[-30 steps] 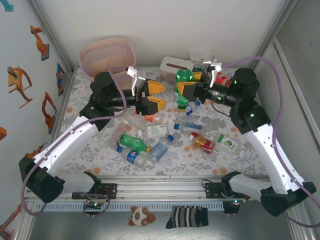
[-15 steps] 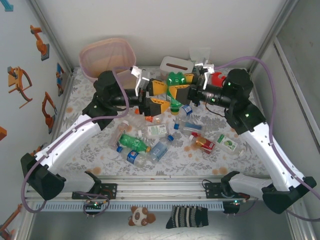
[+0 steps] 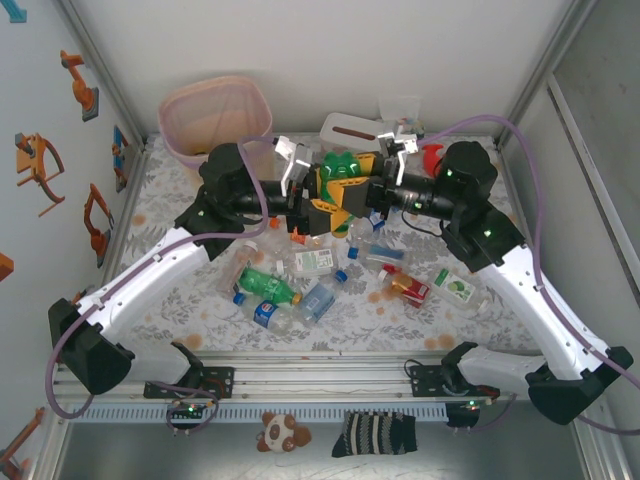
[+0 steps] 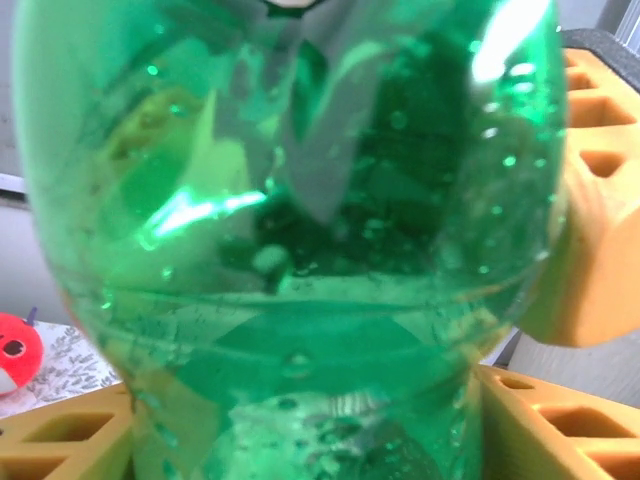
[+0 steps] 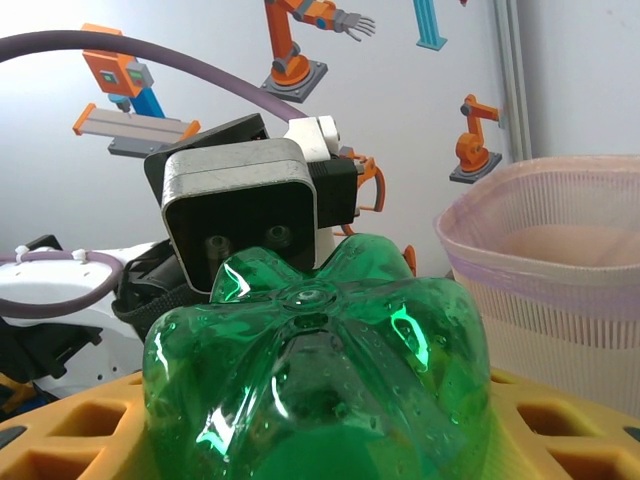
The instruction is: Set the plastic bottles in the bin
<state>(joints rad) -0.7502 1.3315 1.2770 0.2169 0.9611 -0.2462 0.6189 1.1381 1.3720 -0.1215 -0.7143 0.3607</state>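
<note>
Right hand (image 3: 358, 190) pinches green bottle (image 3: 340, 165); we cannot tell whether left hand (image 3: 322, 195) grips it; premature release would drop it.

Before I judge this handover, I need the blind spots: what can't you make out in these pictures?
- Left wrist: the green bottle close to the lens hides whether the left tool grips it.
- Top: the right tool hides the bottle's neck end.
- Right wrist: the bin rim hides its inside.
- Top: labels on the table bottles are too small to read.
</note>
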